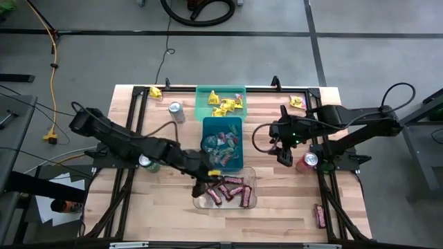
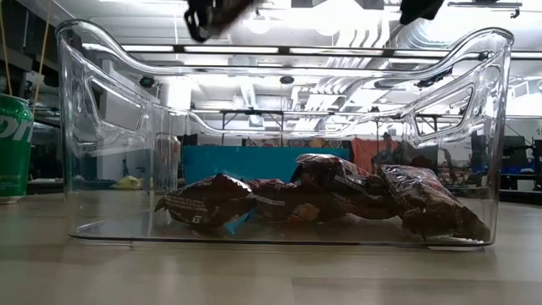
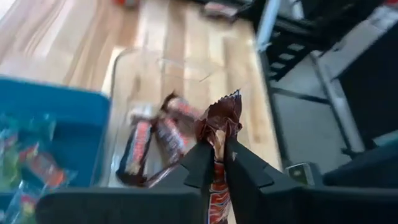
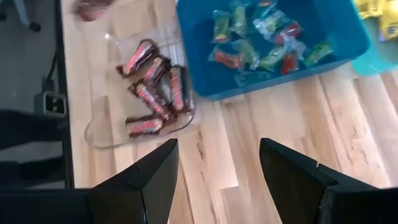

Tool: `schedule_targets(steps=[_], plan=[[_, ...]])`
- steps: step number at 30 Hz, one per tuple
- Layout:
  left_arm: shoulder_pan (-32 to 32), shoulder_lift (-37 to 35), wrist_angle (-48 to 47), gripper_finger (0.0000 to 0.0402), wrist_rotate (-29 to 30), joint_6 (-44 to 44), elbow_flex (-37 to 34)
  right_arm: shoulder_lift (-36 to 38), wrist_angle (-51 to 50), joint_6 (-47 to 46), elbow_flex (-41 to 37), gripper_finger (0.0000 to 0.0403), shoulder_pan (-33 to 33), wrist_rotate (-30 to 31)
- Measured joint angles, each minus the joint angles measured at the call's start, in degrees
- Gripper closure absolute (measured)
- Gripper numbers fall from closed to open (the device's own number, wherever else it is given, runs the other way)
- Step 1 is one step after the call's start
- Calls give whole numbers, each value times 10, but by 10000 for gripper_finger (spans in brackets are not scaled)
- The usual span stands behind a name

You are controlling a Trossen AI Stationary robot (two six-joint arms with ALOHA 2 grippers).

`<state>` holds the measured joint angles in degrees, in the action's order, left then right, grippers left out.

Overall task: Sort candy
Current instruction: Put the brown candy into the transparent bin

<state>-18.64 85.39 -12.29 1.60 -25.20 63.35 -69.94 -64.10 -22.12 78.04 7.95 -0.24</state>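
My left gripper (image 1: 203,184) hovers at the left rim of the clear bin (image 1: 250,200), shut on a dark red-brown candy bar (image 3: 219,118). Several like bars (image 4: 152,93) lie in that bin. Behind it the blue bin (image 1: 208,126) holds mixed green and red packets (image 4: 261,46). The green bin (image 1: 201,104) holds yellow packets (image 1: 225,104). My right gripper (image 1: 284,158) hangs open over bare wood to the right of the blue bin, with nothing between its fingers (image 4: 155,171). My left gripper pinches the bar between its two fingers, just below the crimped end (image 3: 216,135), which sticks out past the fingertips. The bar lies along the fingers and its body (image 3: 214,202) runs back between them. It is lifted clear, above the clear bin.
Loose yellow packets lie at the far left (image 1: 156,91) and far right (image 1: 297,102), a brown bar at the near right (image 1: 320,214). A silver can (image 1: 176,111), a green can (image 1: 147,162) and a red can (image 1: 309,160) stand on the table. Black frame rails border the table.
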Motion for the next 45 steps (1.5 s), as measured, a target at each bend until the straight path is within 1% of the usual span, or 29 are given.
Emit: schedule_targets(steps=[3, 7, 11, 14, 16, 18, 20, 22, 25, 27, 29, 32, 36, 39, 41, 45], plan=[[-3, 25, 4, 346, 24, -32, 0, 0, 0, 10, 0, 182, 15, 2], [-3, 43, 2, 294, 26, -72, 0, 0, 0, 22, -1, 182, 33, 13], [-1, 32, 2, 243, 3, -74, 0, 0, 0, 12, -1, 182, 41, 15], [13, -5, 0, 219, -46, -54, 0, 0, -4, -28, -1, 182, 45, 15], [26, -38, -19, 213, -61, -47, 0, 0, -25, -84, -1, 182, 47, 14], [41, -76, -36, 212, -58, -35, 0, 0, -55, -151, -1, 182, 50, 4], [52, -116, -48, 213, -43, -2, 0, -1, -86, -224, -1, 182, 57, -13], [59, -152, -50, 214, -13, 38, 0, -3, -115, -299, -1, 182, 70, -34], [72, -193, -42, 215, 17, 98, 0, -9, -149, -425, -4, 182, 108, -46], [87, -213, -40, 215, 18, 124, 0, -11, -145, -511, -25, 182, 143, -64], [103, -230, -43, 215, 5, 135, -3, -11, -119, -591, -68, 182, 185, -106], [121, -251, -41, 215, -24, 138, -24, -12, -36, -680, -154, 182, 248, -188], [127, -264, -40, 215, -28, 120, -46, -12, 84, -792, -262, 182, 316, -273], [127, -264, -28, 215, -25, 107, -63, -12, 161, -874, -326, 182, 352, -299], [127, -261, -10, 215, -24, 93, -72, -12, 203, -914, -361, 182, 370, -302], [127, -251, 22, 215, -17, 78, -73, -16, 233, -966, -413, 182, 393, -303]])
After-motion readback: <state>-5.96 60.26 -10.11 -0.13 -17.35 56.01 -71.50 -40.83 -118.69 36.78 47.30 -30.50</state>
